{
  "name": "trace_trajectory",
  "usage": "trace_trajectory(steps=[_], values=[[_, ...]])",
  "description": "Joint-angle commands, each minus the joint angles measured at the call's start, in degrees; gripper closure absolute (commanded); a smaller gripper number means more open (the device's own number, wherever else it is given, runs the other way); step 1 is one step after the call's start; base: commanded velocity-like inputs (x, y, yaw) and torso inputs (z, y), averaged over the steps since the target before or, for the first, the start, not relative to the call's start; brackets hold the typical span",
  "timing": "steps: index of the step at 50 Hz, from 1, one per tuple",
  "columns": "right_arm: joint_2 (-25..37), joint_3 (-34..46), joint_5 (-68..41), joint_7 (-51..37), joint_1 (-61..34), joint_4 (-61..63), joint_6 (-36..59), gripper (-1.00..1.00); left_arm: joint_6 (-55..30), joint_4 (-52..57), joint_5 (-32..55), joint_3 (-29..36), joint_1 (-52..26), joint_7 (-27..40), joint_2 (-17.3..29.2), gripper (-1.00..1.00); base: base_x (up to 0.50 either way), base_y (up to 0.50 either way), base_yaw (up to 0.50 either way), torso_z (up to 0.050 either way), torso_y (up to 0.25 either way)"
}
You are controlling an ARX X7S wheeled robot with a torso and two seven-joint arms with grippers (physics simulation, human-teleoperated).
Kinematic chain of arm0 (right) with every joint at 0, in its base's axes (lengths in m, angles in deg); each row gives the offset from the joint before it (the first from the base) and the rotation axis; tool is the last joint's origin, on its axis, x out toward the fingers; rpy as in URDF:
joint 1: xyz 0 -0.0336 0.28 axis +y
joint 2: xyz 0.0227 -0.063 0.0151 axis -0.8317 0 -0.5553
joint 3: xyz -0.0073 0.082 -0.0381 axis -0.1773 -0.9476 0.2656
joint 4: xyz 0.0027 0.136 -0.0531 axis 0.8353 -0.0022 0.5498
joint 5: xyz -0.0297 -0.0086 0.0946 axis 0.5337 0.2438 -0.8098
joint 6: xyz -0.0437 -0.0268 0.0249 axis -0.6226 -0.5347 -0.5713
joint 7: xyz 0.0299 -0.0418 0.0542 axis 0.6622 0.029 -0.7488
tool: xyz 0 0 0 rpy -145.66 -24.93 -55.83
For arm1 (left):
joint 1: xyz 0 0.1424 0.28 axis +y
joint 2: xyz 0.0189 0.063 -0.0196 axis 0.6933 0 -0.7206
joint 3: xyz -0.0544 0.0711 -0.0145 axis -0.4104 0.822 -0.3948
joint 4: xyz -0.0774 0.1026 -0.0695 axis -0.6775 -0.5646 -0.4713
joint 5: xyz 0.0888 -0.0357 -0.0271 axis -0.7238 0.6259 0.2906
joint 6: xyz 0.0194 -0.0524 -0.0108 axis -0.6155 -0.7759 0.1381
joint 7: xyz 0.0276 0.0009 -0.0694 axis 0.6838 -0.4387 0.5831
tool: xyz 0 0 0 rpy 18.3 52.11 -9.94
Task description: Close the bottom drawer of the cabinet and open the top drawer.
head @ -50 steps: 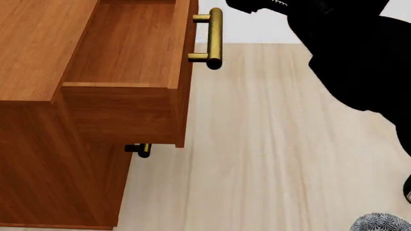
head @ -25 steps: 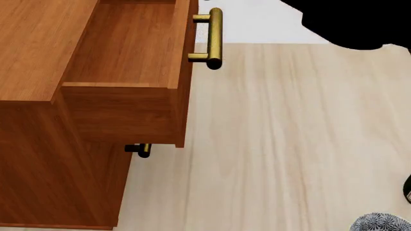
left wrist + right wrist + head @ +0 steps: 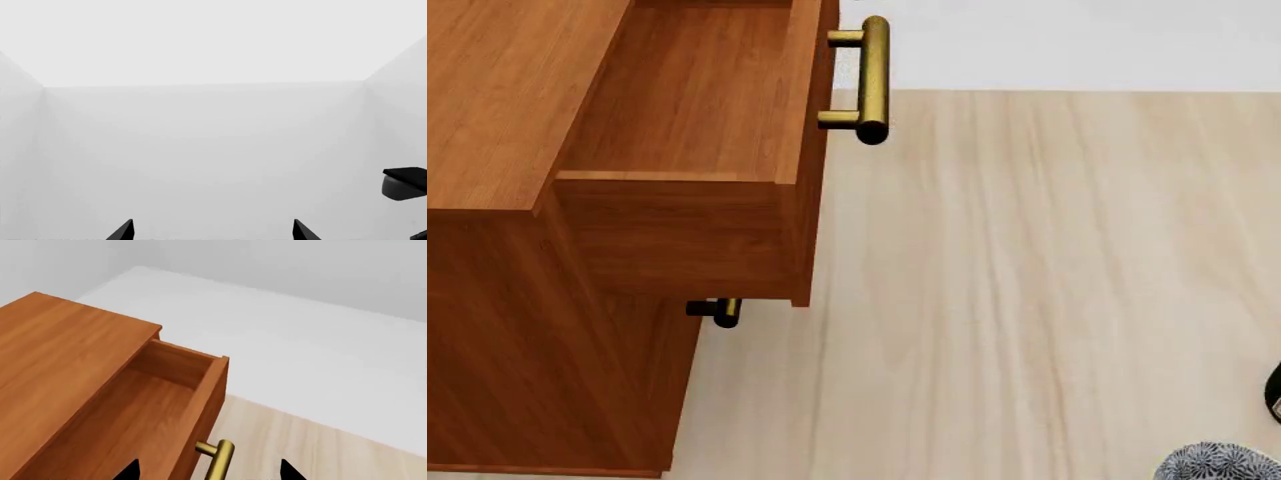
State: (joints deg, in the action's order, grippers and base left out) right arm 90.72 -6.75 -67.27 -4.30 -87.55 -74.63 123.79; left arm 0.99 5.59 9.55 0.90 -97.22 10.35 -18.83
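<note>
No writing, brand or label shows anywhere here, just plain wood grain and bare walls.

The cabinet (image 3: 507,330) fills the left of the head view, reddish-brown, its flat top running off the left edge. The top drawer (image 3: 694,110) stands pulled well out to the right, its empty box open to the camera, and its brass bar handle (image 3: 872,78) juts past the drawer front over the floor. Below it, tucked back near the cabinet face, a second brass handle (image 3: 723,311) peeks out from under the open drawer; which lower drawer it belongs to cannot be told, and the bottom drawer itself is hidden beneath the open one.

Right of the cabinet the pale wood-plank floor (image 3: 1041,300) lies wide open all the way to the right edge, meeting a white wall (image 3: 1068,45) at the far side. A speckled grey bowl (image 3: 1221,464) clips the near right corner, well apart from the cabinet.

The right gripper (image 3: 208,471) hangs above the top drawer's handle, two dark fingertips (image 3: 131,471) spread wide apart, nothing between them, not touching the drawer. The left gripper (image 3: 212,232) faces an empty white room corner, its tips likewise spread and holding nothing.
</note>
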Motion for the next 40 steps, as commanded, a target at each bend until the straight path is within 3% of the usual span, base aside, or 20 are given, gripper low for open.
trace_trajectory(steps=[1,9,40], values=[[-9.53,4.93,5.81,10.51,-1.63,-14.22,2.04,-1.00,0.88,-0.07,-0.47,0.09,1.35,-0.20,0.27,-1.00,0.00,0.00,0.00,0.000,0.000],[-19.00,9.59,11.25,21.96,-1.26,-29.63,1.68,-1.00,1.61,-0.64,-0.77,0.08,1.88,-0.61,0.29,-1.00,0.00,0.00,0.00,0.000,0.000],[-19.34,6.18,16.63,19.25,4.29,-23.32,2.98,-1.00,3.45,-1.31,-1.81,-0.50,4.01,-0.90,1.12,-1.00,0.00,0.00,0.00,0.000,0.000]])
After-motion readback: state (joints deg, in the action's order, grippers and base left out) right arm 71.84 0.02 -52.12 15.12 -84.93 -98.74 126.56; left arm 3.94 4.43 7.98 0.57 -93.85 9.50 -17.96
